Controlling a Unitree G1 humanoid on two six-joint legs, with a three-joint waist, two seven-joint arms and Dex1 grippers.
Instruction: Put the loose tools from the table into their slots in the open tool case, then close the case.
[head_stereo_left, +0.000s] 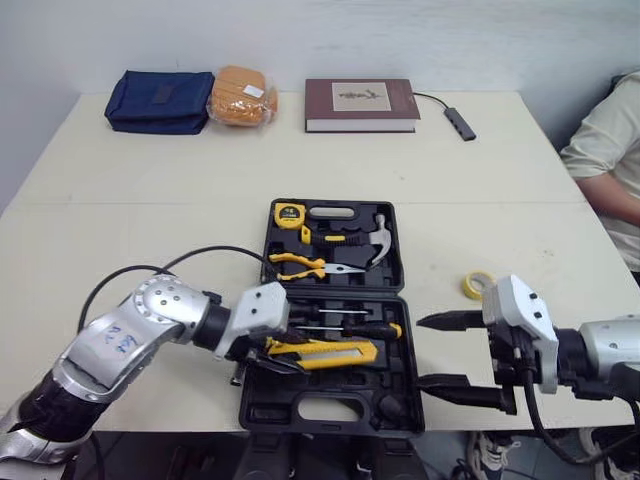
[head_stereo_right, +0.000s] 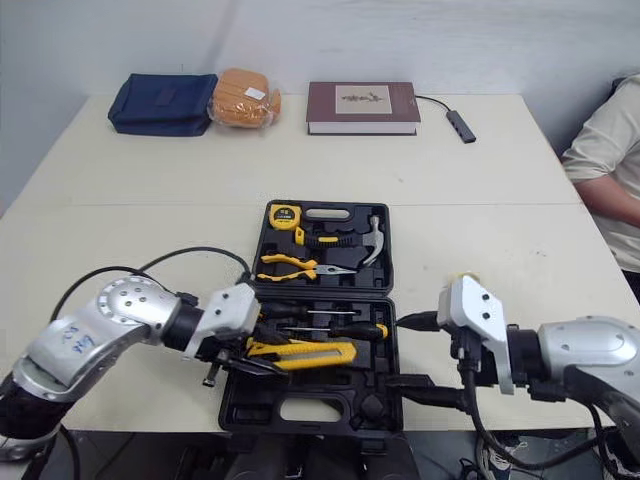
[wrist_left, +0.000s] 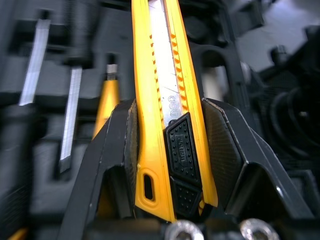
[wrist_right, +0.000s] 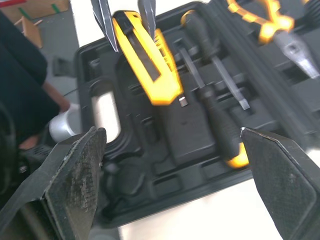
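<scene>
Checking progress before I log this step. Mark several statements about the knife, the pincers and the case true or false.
The left pincer grips the yellow utility knife. True.
The right pincer is shut. False: it is open and empty.
The tool case is closed. False: it lies open.
A yellow tape roll lies on the table right of the case. True.

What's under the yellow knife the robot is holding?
The tool case, with screwdrivers alongside. The left hand holds the utility knife over it, so the slot directly beneath is hidden.
</scene>
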